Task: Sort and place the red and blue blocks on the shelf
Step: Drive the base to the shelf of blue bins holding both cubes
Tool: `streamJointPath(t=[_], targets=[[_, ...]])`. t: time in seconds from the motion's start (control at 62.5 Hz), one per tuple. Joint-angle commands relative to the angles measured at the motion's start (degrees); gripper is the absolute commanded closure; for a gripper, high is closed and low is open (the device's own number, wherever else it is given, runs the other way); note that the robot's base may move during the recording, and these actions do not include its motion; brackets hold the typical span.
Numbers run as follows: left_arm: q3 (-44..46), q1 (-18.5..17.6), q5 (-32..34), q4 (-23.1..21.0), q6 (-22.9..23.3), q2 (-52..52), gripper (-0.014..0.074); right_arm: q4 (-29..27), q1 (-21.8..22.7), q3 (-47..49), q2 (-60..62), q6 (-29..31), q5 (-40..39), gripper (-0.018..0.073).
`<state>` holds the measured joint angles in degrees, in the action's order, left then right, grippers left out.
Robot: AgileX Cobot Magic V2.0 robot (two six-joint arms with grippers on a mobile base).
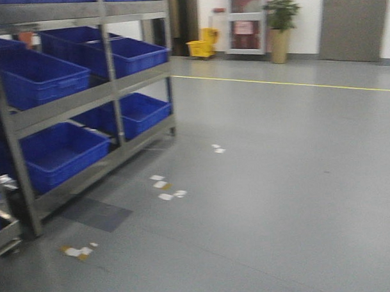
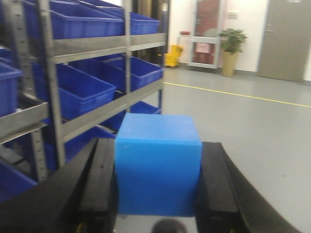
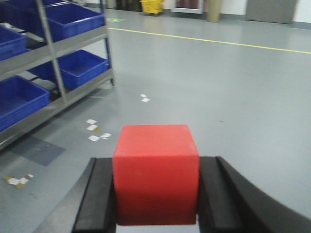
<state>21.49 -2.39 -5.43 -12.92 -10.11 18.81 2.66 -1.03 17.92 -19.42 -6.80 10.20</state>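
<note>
The matte blue cube is clamped between the jaws of the left claw, and the matte red cube likewise in the right claw. The brushed-steel tiered shelf lies ahead-left of both claws and looks nearer the left.

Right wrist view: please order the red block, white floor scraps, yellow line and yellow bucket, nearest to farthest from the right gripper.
1. red block, held in the right gripper, centre bottom.
2. white floor scraps, left of centre.
3. yellow line, across the upper floor.
4. yellow bucket, top edge.
</note>
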Motion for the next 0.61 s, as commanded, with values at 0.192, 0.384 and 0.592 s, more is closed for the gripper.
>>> streamJointPath(t=[0.192, 0.384, 0.592], targets=[[1.68, 0.14, 4.68, -0.42, 0.53, 0.58, 0.0473, 0.78, 0.28, 1.68, -0.43, 0.27, -4.9, 0.0508], [1.68, 0.14, 4.68, -0.42, 0.53, 0.58, 0.0473, 0.78, 0.28, 1.68, -0.43, 0.27, -4.9, 0.0508], [1.68, 0.14, 4.68, -0.42, 0.53, 0.58, 0.0473, 0.78, 0.28, 1.68, -0.43, 0.27, -4.9, 0.0508]])
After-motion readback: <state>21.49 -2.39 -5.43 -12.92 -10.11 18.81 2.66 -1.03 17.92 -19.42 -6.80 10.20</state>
